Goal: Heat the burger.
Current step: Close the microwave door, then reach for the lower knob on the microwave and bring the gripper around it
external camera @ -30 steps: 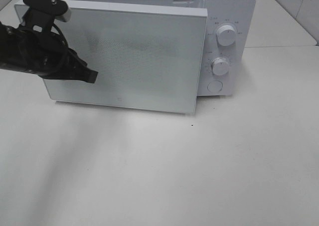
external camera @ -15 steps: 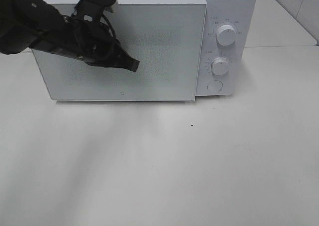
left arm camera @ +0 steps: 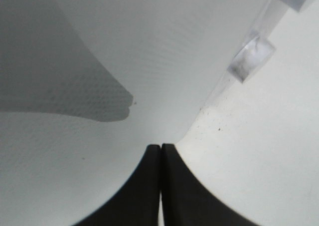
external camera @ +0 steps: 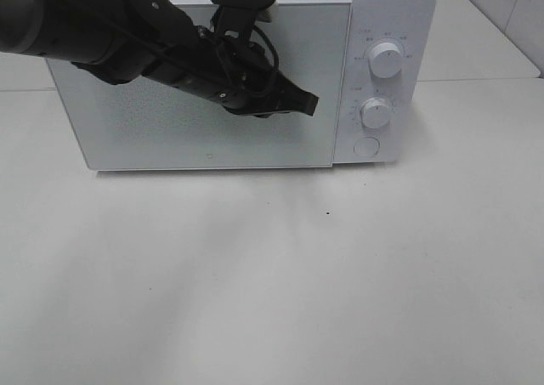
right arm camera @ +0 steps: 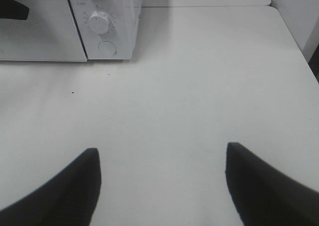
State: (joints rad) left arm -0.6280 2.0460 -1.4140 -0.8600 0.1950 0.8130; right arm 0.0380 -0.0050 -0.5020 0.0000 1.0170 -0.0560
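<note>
**Left gripper [external camera: 306, 104] pinched shut at the almost closed white box-shaped microwave oven [external camera: 255, 143]**

Exterior high view: the microwave oven stands at the far side of the plain white table [external camera: 272, 283]. Its wide, pale, finely dotted door [external camera: 153, 134] still stands slightly out from the front. To the right of the door is the control panel, with a white upper knob [external camera: 387, 61], a white lower knob [external camera: 375, 112] below it and a round button [external camera: 366, 147] lowest of the three. The black left arm [external camera: 102, 32] comes in from the upper left and crosses in front of the door. The tapered black left gripper points toward the panel, its tip over the right part of the door, just short of the lower knob. Whether the tip touches the door cannot be told.

Left wrist view: the two black fingers [left arm camera: 144, 186] lie pressed together along one thin seam, with nothing between them. The dotted door fills most of the picture just beyond the tips, and bare table shows beside it.

Right wrist view: the right gripper [right arm camera: 162, 148] hangs above bare table, well apart from the oven. Its two dark fingertips are spread wide and hold nothing. The oven's panel end shows far off, with the left gripper's tip dark against the door.

The burger shows in none of the views, so its place cannot be told.
</note>
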